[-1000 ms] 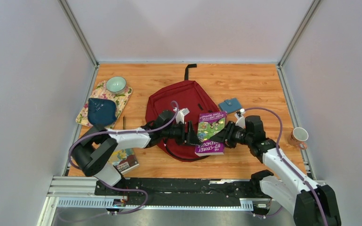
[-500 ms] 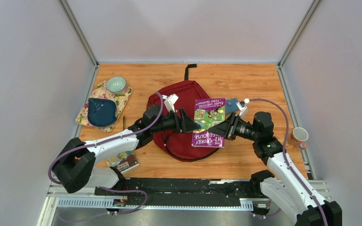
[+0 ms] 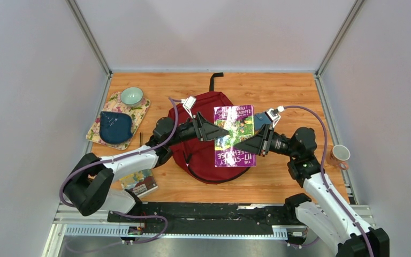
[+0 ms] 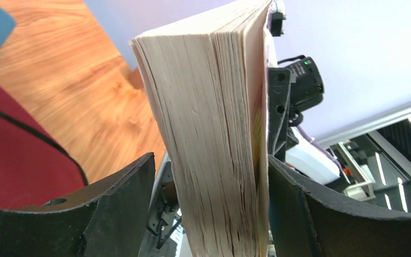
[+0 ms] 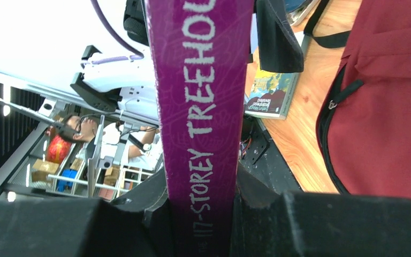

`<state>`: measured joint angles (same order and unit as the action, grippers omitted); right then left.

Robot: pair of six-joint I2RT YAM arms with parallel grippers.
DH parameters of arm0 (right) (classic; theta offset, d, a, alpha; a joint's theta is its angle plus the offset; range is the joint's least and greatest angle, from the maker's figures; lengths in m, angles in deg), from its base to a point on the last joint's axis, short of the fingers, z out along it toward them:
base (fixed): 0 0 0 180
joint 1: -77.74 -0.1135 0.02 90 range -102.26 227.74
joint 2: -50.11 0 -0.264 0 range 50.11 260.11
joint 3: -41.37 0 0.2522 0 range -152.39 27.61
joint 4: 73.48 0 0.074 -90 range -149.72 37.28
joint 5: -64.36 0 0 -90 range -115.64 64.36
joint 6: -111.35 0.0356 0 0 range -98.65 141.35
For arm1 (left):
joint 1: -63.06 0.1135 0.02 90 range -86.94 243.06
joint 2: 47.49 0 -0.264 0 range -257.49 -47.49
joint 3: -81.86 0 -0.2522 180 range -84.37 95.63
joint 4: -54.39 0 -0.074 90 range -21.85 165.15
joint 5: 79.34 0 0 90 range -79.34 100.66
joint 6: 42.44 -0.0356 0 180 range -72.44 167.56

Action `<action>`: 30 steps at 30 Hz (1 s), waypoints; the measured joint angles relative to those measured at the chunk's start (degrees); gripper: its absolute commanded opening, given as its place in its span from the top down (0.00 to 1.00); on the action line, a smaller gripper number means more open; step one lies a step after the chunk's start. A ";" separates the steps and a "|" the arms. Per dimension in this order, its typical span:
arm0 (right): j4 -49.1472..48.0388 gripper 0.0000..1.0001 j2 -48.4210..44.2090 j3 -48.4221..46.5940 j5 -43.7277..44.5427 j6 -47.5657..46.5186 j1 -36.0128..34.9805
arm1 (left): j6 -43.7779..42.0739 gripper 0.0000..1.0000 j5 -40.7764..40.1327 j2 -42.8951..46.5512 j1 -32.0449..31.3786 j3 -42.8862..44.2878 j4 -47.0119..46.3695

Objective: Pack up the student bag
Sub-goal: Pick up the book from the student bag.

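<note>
The student bag [image 3: 195, 147], dark red with a black top loop, lies flat in the middle of the table. A purple book, "The 117-Storey Treehouse" [image 3: 235, 134], hangs in the air above the bag's right half. My right gripper [image 3: 256, 143] is shut on its spine [image 5: 200, 80], with the bag [image 5: 385, 96] to the right in that view. My left gripper [image 3: 214, 131] straddles the book's page edge [image 4: 208, 134]. Its jaws stand open: a gap shows at the left finger [image 4: 123, 193], while the right finger sits by the cover. The bag [image 4: 16, 155] shows at lower left there.
A floral mat [image 3: 139, 112] at far left bears a dark blue pouch [image 3: 115, 127] and a green bowl [image 3: 131, 96]. A pencil [image 3: 141, 139] lies beside it. A second book [image 3: 140, 183] lies near the left base. A blue wallet [image 3: 261, 119] and an orange mug [image 3: 340, 154] are on the right.
Both grippers rose and moved away from the bases with the purple book between them. The book lifted off the bag's near edge and now faces the top camera more flatly.
</note>
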<state>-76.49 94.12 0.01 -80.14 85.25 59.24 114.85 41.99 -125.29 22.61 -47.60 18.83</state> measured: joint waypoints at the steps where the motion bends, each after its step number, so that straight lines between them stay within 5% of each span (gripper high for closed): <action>1: -1.18 1.00 0.26 -0.02 -0.66 0.39 -0.07 | 0.81 0.20 0.52 -0.28 0.00 0.00 -1.36; 8: -4.48 1.00 3.26 -0.92 -4.61 0.98 -0.76 | 4.22 0.23 3.50 -1.57 0.07 0.00 -7.98; 11: -3.58 1.00 4.74 -1.88 -5.97 -0.26 -0.94 | 5.20 0.47 4.90 -1.75 0.09 0.00 -9.79; 15: 1.79 0.97 5.75 -4.52 -6.45 -4.92 -0.96 | 6.27 0.99 5.99 -1.75 0.22 0.00 -10.73; 19: 11.30 0.64 6.56 -8.96 -5.09 -12.13 -1.01 | 6.08 1.00 5.64 -1.38 0.55 -0.26 -10.73; 20: 13.88 0.37 6.64 -9.84 -4.24 -13.88 -1.27 | 5.88 1.00 5.27 -0.87 0.68 -0.59 -10.16; 22: 18.38 0.14 6.60 -10.86 -1.53 -15.93 -1.75 | 4.55 1.00 3.67 0.70 0.68 -1.51 -7.82; 30: 26.43 0.11 0.31 -8.22 16.39 -16.87 -1.18 | -4.00 1.00 -12.00 13.55 0.81 -13.05 5.33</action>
<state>-50.07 94.43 -8.21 -63.75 68.38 58.06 110.85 29.99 -111.73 23.42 -60.65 24.17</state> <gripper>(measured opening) 0.885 0.353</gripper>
